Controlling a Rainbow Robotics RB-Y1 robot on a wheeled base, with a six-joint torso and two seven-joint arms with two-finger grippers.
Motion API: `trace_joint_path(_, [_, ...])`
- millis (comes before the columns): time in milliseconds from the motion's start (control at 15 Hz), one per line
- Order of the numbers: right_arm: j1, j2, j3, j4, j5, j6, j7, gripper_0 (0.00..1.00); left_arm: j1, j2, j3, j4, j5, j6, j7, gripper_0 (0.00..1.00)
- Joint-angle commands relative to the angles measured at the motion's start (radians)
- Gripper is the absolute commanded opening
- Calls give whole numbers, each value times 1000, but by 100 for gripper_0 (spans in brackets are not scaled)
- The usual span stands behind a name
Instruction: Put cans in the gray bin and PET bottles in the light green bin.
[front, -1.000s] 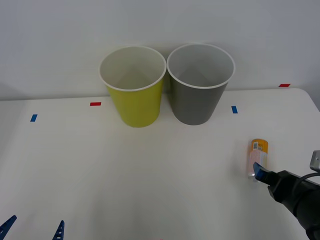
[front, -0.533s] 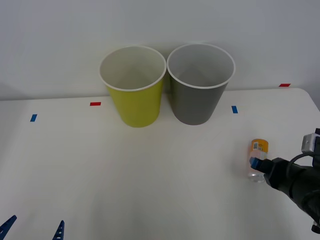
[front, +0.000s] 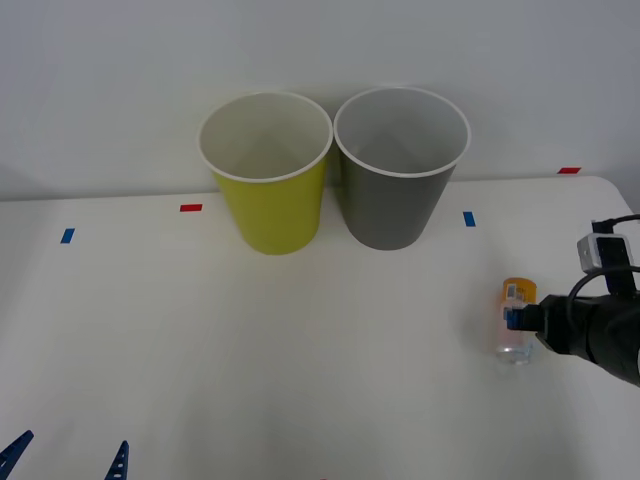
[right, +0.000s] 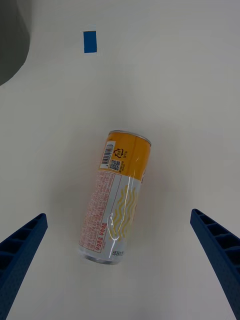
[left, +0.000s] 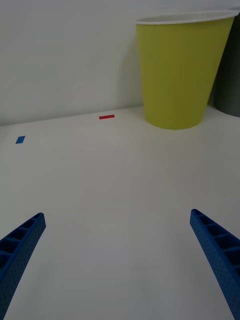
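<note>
A slim can (front: 517, 318), pale with an orange end and a silver top, lies on its side at the right of the white table. My right gripper (front: 520, 322) hovers over it, open. In the right wrist view the can (right: 117, 195) lies between the two blue fingers (right: 22, 250), untouched. The gray bin (front: 392, 205) stands upright at the back, with the light green bin (front: 270, 210) touching its left side. My left gripper (front: 72, 445) is parked open at the table's near left edge, facing the light green bin (left: 180, 75). No PET bottles are in view.
Small tape marks sit on the table: blue tape (front: 468, 218) right of the gray bin, red tape (front: 190, 208) and blue tape (front: 67, 236) at the left, red tape (front: 568, 171) at the far right. The table's right edge (front: 630, 215) is close to the can.
My right gripper has moved away from the table's near edge, from just short of the can to over it. The can, bins and left arm have not moved.
</note>
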Motion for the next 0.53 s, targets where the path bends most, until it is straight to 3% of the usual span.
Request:
trace_joint_path(67, [-58,8,-31,27,-30,100,37,100,0,0,0,0,0,0,0,100])
trace_joint_path(533, [-130,2,-49,164,-85,112,35,100,0,0,0,0,0,0,0,100])
